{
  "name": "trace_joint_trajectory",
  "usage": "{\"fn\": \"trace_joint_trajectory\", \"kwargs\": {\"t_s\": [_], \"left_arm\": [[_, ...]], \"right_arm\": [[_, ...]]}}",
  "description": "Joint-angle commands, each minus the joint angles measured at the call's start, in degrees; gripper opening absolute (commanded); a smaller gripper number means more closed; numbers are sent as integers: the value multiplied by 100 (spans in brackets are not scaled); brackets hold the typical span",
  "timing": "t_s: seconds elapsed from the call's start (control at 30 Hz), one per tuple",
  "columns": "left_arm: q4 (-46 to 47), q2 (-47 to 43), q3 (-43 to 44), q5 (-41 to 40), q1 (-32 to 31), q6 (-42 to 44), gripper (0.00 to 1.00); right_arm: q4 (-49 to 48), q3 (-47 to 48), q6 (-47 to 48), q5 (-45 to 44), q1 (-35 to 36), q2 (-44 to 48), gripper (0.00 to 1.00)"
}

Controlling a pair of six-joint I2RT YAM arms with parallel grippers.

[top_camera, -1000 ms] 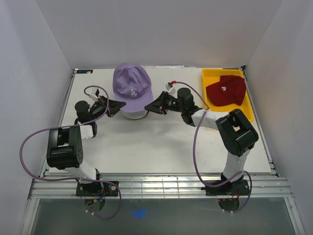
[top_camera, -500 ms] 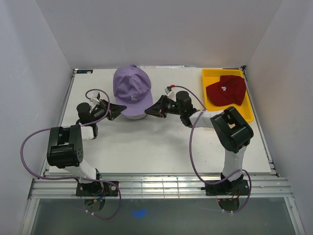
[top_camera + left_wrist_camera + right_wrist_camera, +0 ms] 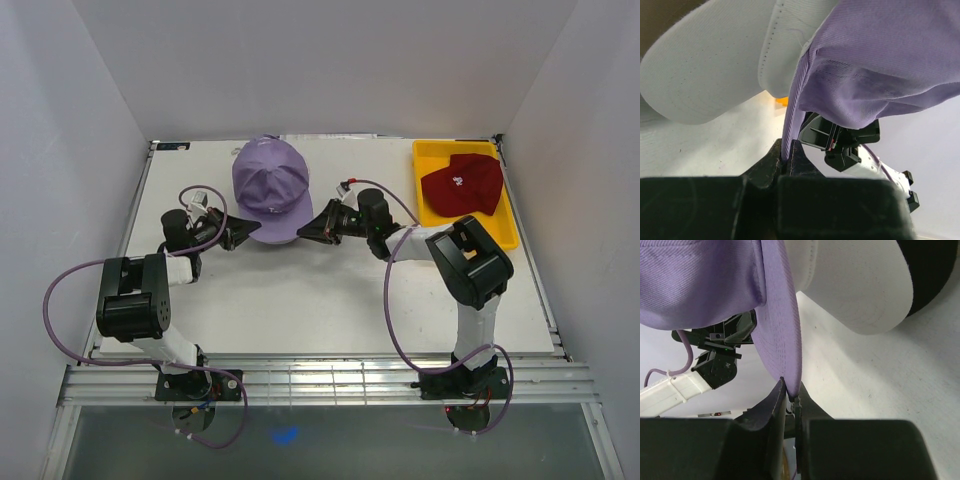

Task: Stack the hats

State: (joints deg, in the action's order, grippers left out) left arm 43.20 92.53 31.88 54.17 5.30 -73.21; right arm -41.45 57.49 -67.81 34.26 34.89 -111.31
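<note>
Lavender cap (image 3: 270, 185) tipped rearward, left end effector (image 3: 254, 232) and right end effector (image 3: 304, 230) gripping it.

Yellow tray (image 3: 428, 152) far right, white table (image 3: 300, 300)

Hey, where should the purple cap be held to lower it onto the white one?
Grip the purple cap by its lower edge on opposite sides, left gripper from the left, right gripper from the right. Its domed crown is too wide to pinch; the thin hanging edge fits between the fingers.
</note>
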Motion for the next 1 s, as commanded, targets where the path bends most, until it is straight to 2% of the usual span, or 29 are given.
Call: {"fn": "trace_joint_trajectory", "kwargs": {"t_s": [0.0,0.2,0.27,0.4,0.57,0.67,0.97], "left_arm": [[-892,-51,108,120,-108,306,0],[-1375,-86,170,-56,-99,562,0],[-1472,-95,187,-82,-108,641,3],[-1700,-165,222,-179,-91,799,13],[-1928,-366,275,-223,-82,1010,37],[-2235,-568,380,-319,-82,1229,46],[-3282,-903,776,-600,-82,1836,51]], "right_arm": [[664,25,523,-95,44,-234,8],[761,60,594,-121,44,-313,8],[796,78,611,-148,44,-321,8],[919,227,681,-139,35,-374,8],[972,324,725,-148,35,-374,9],[972,368,734,-148,44,-366,15],[1060,420,804,-183,44,-242,35]]}}
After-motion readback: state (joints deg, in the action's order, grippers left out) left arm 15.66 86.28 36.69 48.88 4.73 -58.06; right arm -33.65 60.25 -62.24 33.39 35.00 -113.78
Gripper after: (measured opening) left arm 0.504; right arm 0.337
